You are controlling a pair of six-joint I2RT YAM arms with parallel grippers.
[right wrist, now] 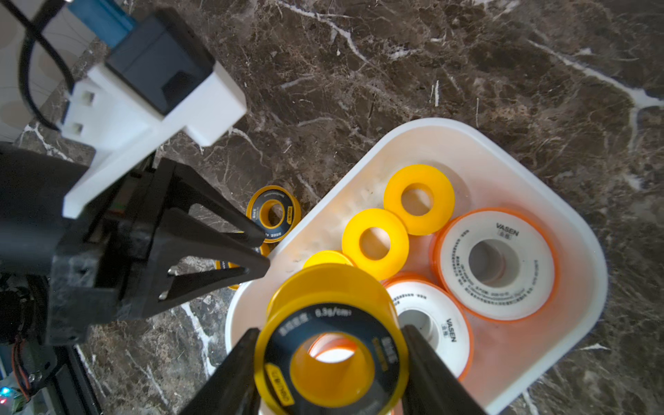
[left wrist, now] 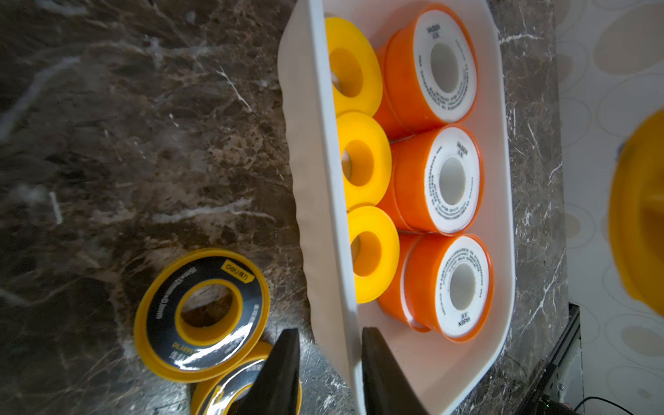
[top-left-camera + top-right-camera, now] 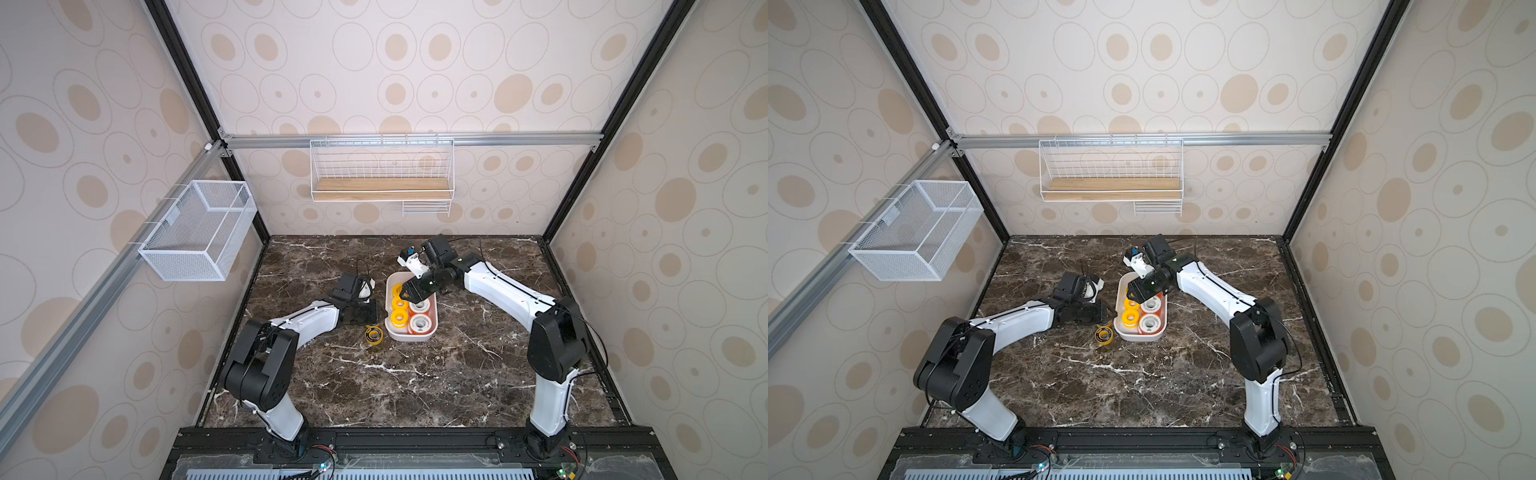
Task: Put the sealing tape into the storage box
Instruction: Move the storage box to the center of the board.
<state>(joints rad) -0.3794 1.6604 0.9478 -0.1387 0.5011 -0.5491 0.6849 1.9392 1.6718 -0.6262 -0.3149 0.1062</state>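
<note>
Spools of sealing tape (image 2: 364, 160) sit in the storage box (image 2: 503, 222), three plain yellow beside three stacks of orange. Right fingers (image 1: 427, 373) clench another, a dark-faced yellow spool (image 1: 330, 359), by its rim above the box's far end. Left fingers (image 2: 284, 370) straddle the box's long wall, one inside and one outside; whether they pinch it I cannot tell. Two more dark-faced spools (image 2: 201, 316) lie overlapping on the worktop (image 2: 125, 125), one partly behind the outer finger.

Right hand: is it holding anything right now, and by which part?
Yes. The right hand holds a yellow dark-faced spool, pinched across its outer rim on opposite sides, over the storage box.
</note>
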